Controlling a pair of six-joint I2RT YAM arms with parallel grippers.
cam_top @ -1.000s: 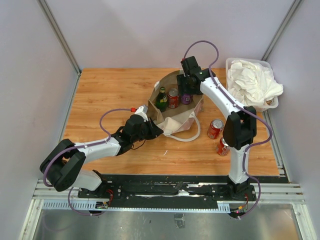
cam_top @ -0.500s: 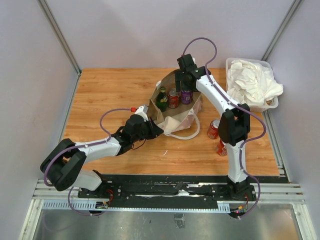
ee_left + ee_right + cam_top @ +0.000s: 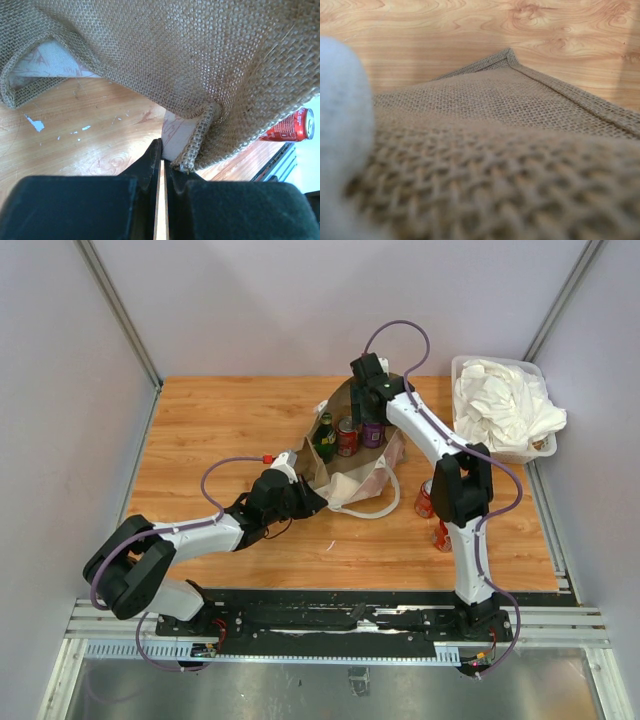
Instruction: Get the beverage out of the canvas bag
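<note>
The tan canvas bag [image 3: 352,462] stands open in the middle of the table, with a green bottle [image 3: 323,437], a red can [image 3: 347,436] and a purple can [image 3: 372,432] upright inside. My left gripper [image 3: 303,498] is shut on the bag's near-left rim; the left wrist view shows its jaws [image 3: 163,150] pinching the burlap edge and its white lining [image 3: 179,136]. My right gripper [image 3: 368,412] hangs over the bag's back rim by the purple can. The right wrist view shows burlap close up and the wooden table beyond; its fingers are hidden.
Two red cans lie on the table right of the bag, one [image 3: 426,498] partly behind my right arm, one [image 3: 442,536] nearer. A clear bin of white cloths [image 3: 505,405] stands at the back right. White handles [image 3: 372,508] trail in front of the bag.
My right arm has swung left and a little farther back over the bag's rear rim. My left gripper holds the rim as before.
</note>
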